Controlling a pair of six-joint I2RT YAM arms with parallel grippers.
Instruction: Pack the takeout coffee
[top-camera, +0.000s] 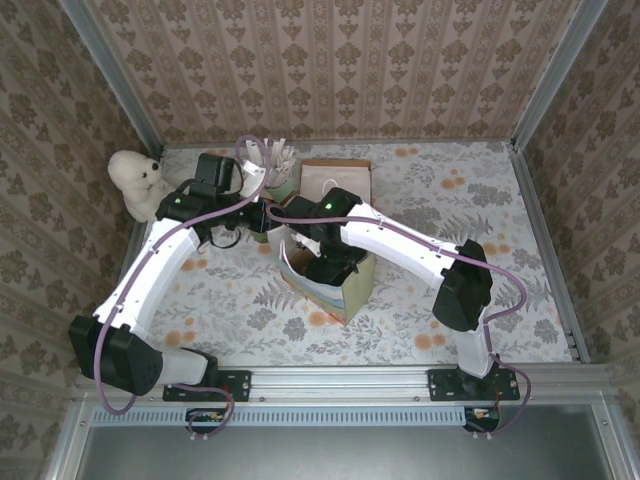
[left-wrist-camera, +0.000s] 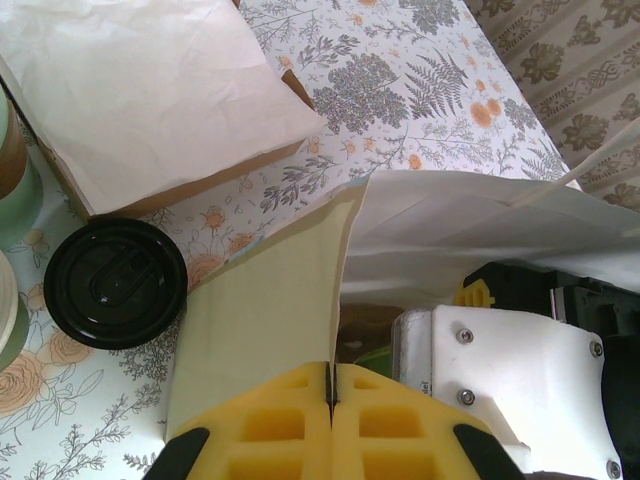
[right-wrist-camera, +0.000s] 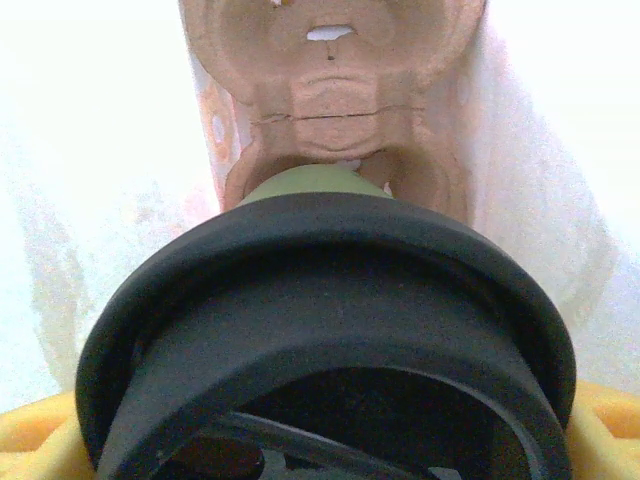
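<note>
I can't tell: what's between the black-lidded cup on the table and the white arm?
Left wrist view: the paper bag's wall stands between cup and arm, pinched by the left hand.

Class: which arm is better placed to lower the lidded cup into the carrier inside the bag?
Right. The right gripper holds the takeout coffee inside the bag, above the cardboard carrier. The left gripper is shut on the bag's edge, holding it open.
</note>
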